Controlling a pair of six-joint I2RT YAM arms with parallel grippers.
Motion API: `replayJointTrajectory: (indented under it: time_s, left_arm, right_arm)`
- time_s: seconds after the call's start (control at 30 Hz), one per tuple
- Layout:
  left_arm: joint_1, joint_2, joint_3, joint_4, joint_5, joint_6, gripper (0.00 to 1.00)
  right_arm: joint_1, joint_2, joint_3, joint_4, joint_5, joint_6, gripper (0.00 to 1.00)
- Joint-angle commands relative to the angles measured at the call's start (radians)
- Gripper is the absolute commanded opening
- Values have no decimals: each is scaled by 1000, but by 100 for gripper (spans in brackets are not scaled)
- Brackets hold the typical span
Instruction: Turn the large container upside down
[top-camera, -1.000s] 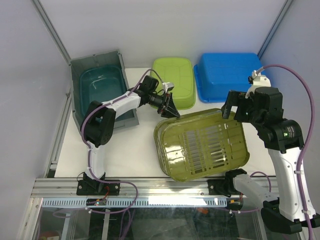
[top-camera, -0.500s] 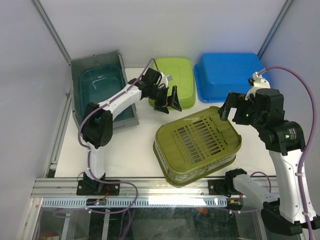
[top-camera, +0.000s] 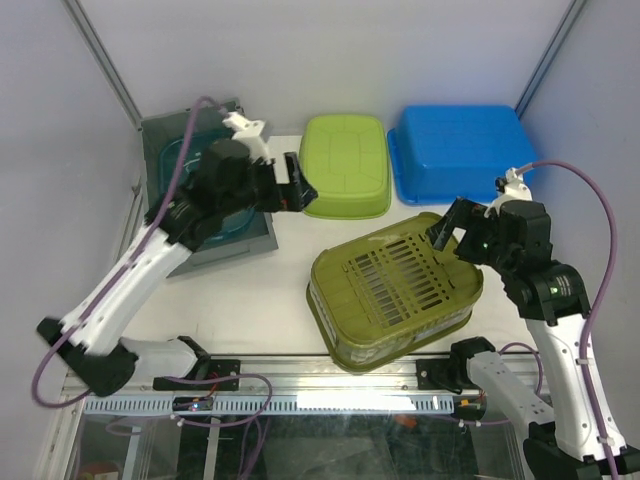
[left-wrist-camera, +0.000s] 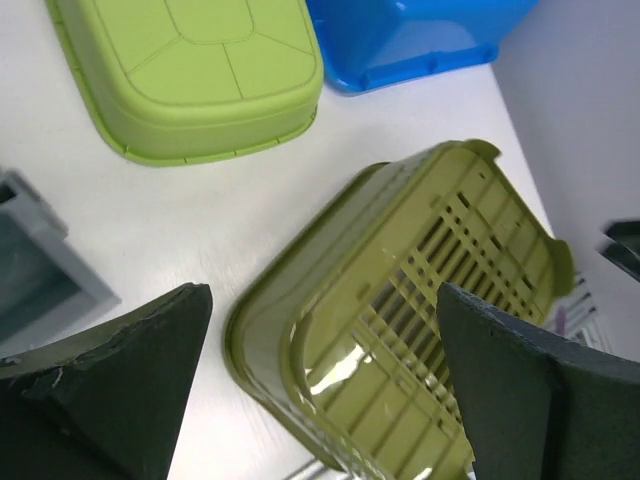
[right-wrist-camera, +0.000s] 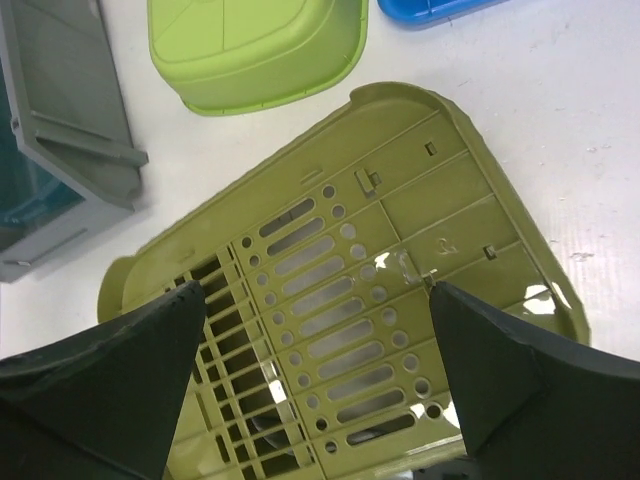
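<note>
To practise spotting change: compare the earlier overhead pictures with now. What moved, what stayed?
The olive container settled from tilted to flat, slotted bottom up. The left fingers opened, released its corner and drew back up between the grey bin and the green tub. The right fingers stayed open beside it; green tub and blue tub unmoved.

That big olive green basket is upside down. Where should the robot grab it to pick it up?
Probably the lip sticking out at the far end of the basket, coming from the right, where the open right gripper hovers. The slotted bottom faces up and looks too wide for jaws; the thin lip would fit between them.
</note>
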Motion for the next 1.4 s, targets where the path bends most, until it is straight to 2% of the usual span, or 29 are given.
replayJointTrajectory:
  time_s: [0.0,0.13,0.3,0.43,0.6,0.63,0.77,1.0,1.07,1.23,1.37]
  left_arm:
    - [-14,-187,-162,7,-85,-80,99]
    - [-26,-246,-259,7,50,-26,99]
    - [-62,-181,-270,4,172,78,99]
    - [-75,-112,-262,-7,197,130,99]
    - [-80,-46,-263,-5,252,153,99]
    - [-82,-40,-264,-4,259,154,99]
    - [-82,-15,-272,-3,272,174,99]
    - [-82,36,-287,18,320,187,99]
    - [-82,46,-287,20,322,187,99]
    - [-82,57,-282,23,343,191,99]
    - [-82,84,-285,33,410,186,98]
  right_arm:
    - [-4,-6,-25,143,67,157,98]
    - [-5,35,35,-5,206,224,97]
    - [-4,52,96,-253,392,336,97]
    - [-4,24,37,-356,478,463,96]
    - [-5,40,-46,-406,522,589,92]
    - [-5,39,-58,-406,530,603,90]
    - [-6,36,-87,-394,574,620,69]
    - [-12,48,-129,-341,557,580,57]
    - [-15,44,-162,-303,527,563,50]
    - [-26,50,-198,-247,491,535,23]
    - [-41,78,-197,-186,472,484,12]
